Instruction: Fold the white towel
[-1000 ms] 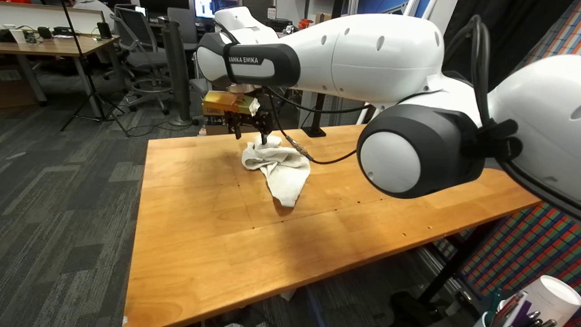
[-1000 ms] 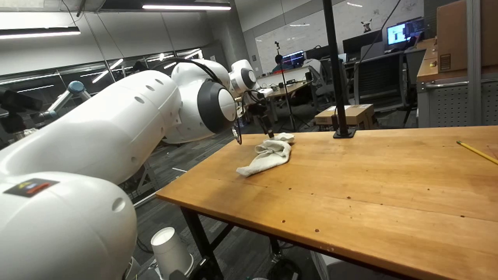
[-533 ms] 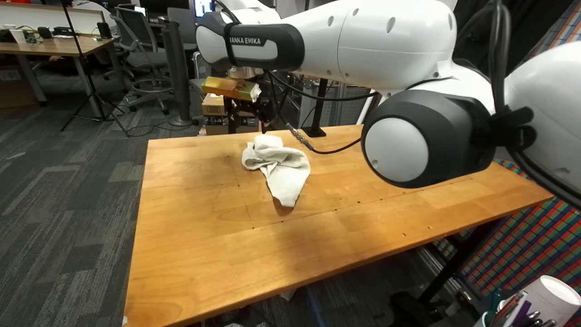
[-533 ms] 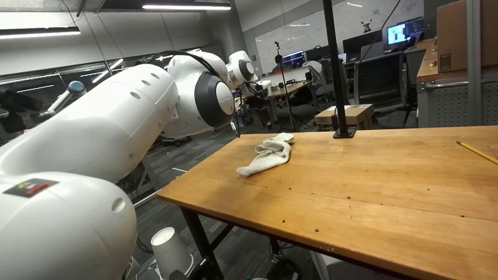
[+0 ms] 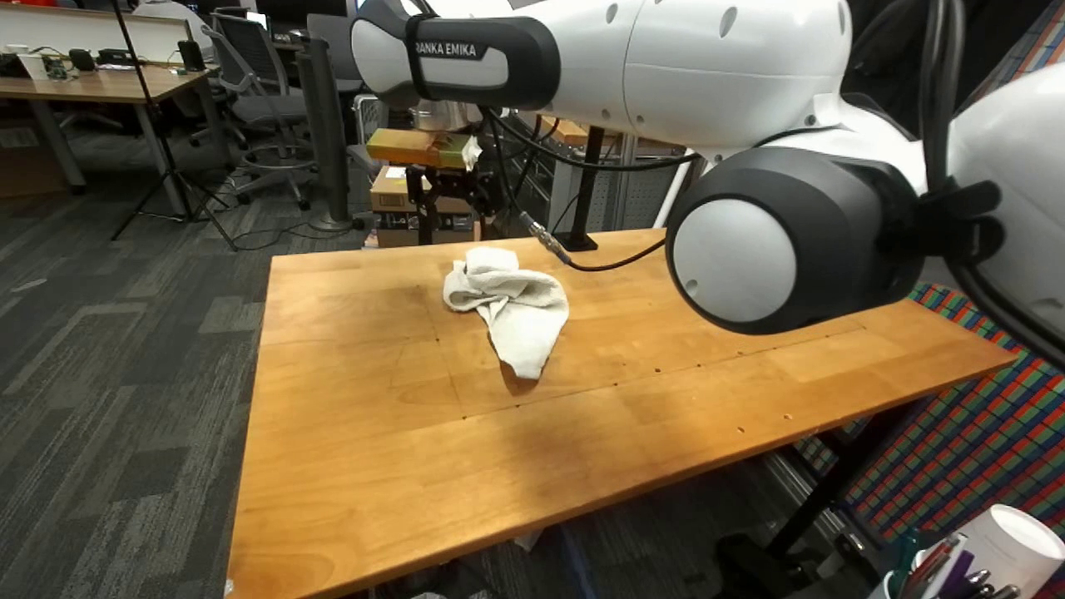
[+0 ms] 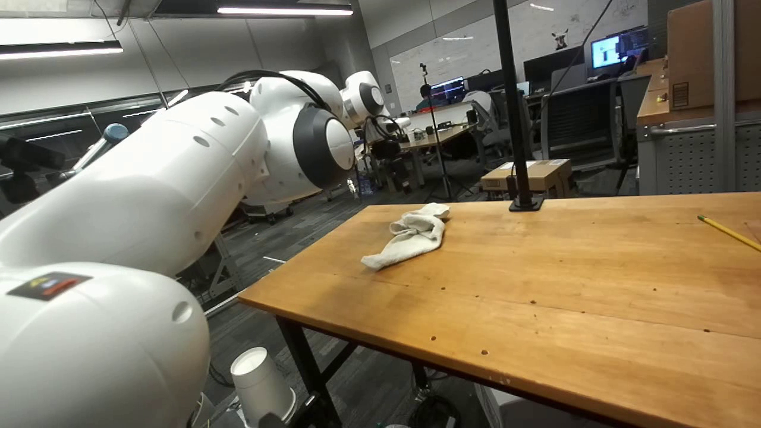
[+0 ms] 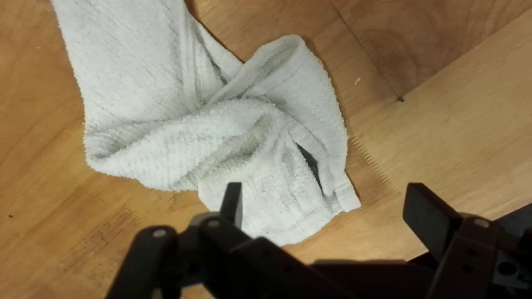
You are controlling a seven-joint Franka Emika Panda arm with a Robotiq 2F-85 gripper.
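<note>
The white towel (image 5: 528, 324) lies crumpled and partly folded over itself near the far edge of the wooden table, with a narrow end pointing toward the camera. It also shows in an exterior view (image 6: 416, 235) and in the wrist view (image 7: 137, 66), where a twisted fold crosses its middle and a small dark gap shows in one fold. My gripper (image 5: 454, 229) is raised above the table's far edge, apart from the towel. In the wrist view the gripper (image 7: 326, 199) has its fingers wide apart with nothing held between them; the left finger overlaps the towel's end in the picture.
A black post (image 6: 517, 119) is fixed at the table's (image 6: 565, 356) edge near the towel. A yellow pencil (image 6: 730, 233) lies farther along the table. A cable (image 5: 611, 266) hangs from the arm above the tabletop. A cardboard box (image 6: 529, 177) stands beyond the table.
My gripper has risen from the towel's far end, where a finger was down at the cloth, and is now above it. The towel has kept its place and shape.
</note>
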